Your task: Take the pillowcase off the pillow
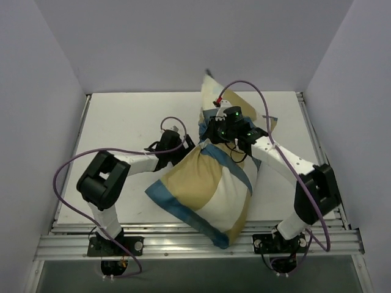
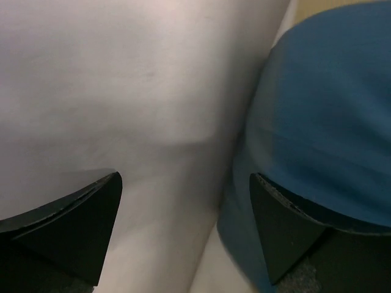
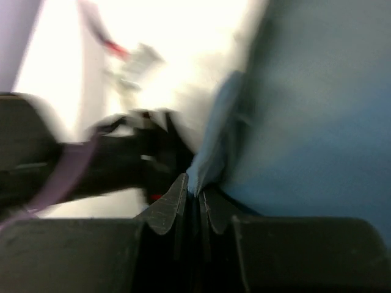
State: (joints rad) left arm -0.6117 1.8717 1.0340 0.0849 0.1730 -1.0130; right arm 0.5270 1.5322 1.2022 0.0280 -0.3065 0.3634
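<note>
The pillowcase, in blue, tan and cream blocks, covers the pillow and lies bunched in the middle of the table. Its far end rises toward the back wall. My right gripper is shut on a blue fold of the pillowcase, pinched between its fingertips. My left gripper is open at the pillowcase's left side; its jaws stand wide apart, with blue fabric against the right finger and white cloth filling the rest of that view. I cannot tell whether that white is the pillow.
The white table is walled by grey panels on the left, back and right. Purple cables loop over both arms. A metal rail runs along the near edge by the arm bases.
</note>
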